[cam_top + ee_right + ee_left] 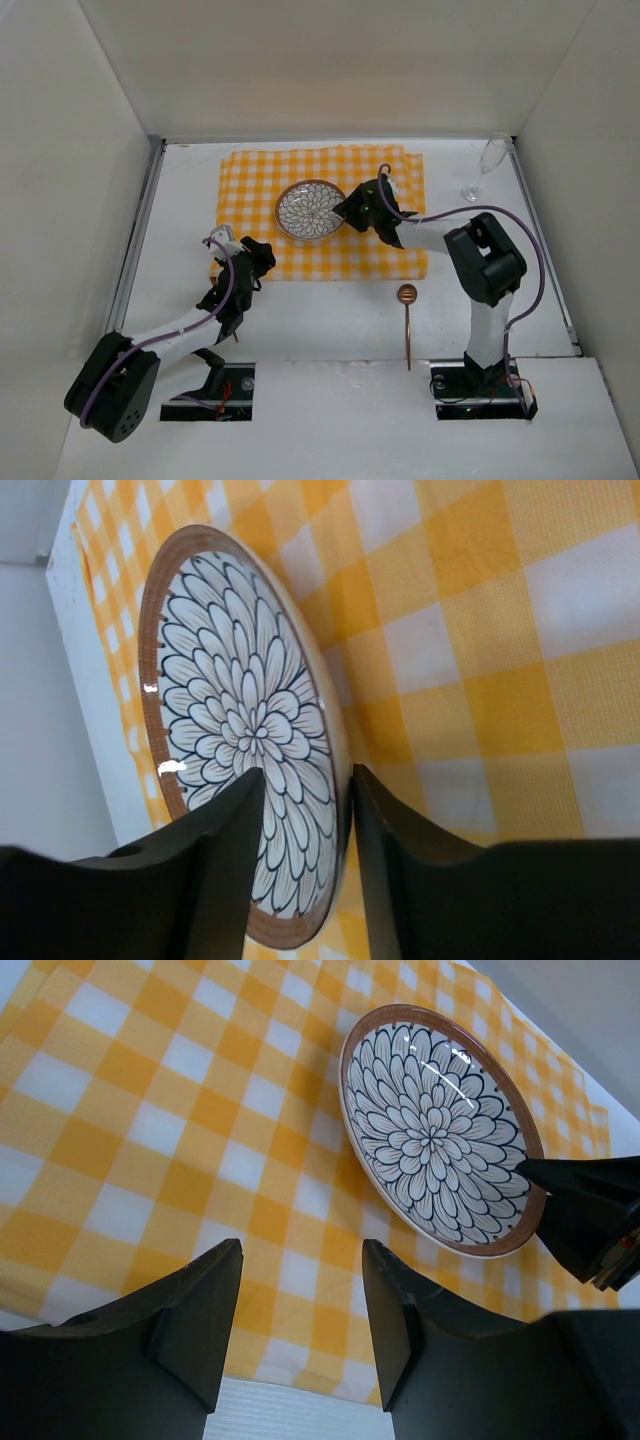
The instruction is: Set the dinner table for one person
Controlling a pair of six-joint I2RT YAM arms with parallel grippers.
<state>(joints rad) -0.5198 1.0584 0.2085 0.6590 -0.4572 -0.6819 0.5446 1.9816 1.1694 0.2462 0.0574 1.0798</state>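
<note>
Jaws on the right gripper point(346, 212) stand parted astride the right rim of the plate point(310, 211), one finger over the patterned inside and the other outside the rim. There is slack around the rim, so I read this as a loosened hold, not a pinch. Jaws on the left gripper point(301, 1260) are spread with nothing between them, and they hover over the near left edge of the cloth.

The table point(330, 320) — white, walled in white on the left, far and right — fills the top view, with both arms bolted at its near edge. Toward its far middle lies the yellow-and-white checked cloth point(250, 180), and the plate sits flat on it. A copper-coloured spoon point(408, 330) lies on the bare table just near of the cloth's right part, with its handle toward the arms. A stemmed glass point(487, 160) stands upright at the far right, off the cloth and well apart from the plate.

The step in hand looks like letting go of the plate. To do it well, the right gripper should rise clear of the rim before drawing back to the right — a sideways pull with the inner finger low could drag the plate or ruck the cloth. Spoon and glass are not yet beside the plate, so the setting seems early.
</note>
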